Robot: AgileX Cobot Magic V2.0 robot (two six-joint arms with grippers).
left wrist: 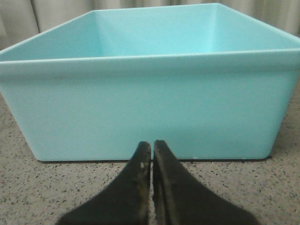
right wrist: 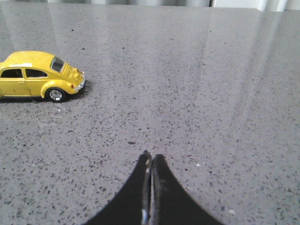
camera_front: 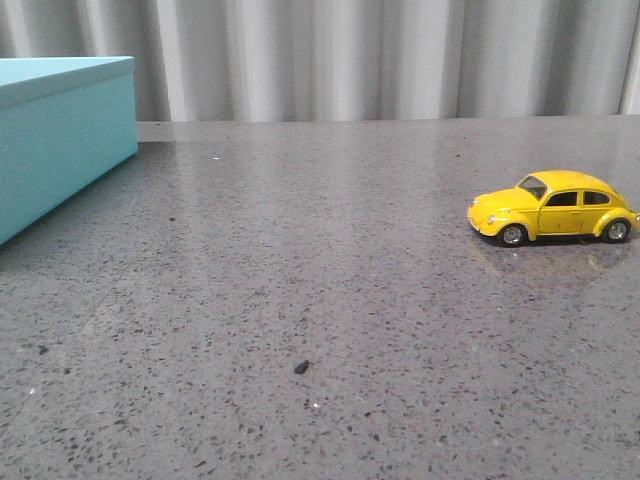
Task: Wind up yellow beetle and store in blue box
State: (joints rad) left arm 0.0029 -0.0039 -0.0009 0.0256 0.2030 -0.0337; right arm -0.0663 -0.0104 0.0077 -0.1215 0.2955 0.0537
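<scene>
Handling: yellow beetle (camera_front: 553, 208) looks light, rigid, glossy and slippery, free-rolling; best pinched across its doors.
Look: dark windows, silver hubcaps.
Place: right on the tabletop (camera_front: 320, 300), well apart from the open blue box (left wrist: 140, 103).
Left gripper (left wrist: 152, 150): jaws clenched, empty.
Right gripper (right wrist: 151, 159): jaws clenched, empty.

The left gripper (left wrist: 152, 152) has matte black fingers (left wrist: 136, 187), broad below, tapering to narrow scuffed tips. The right gripper (right wrist: 151, 159) looks alike, black and curved.
</scene>
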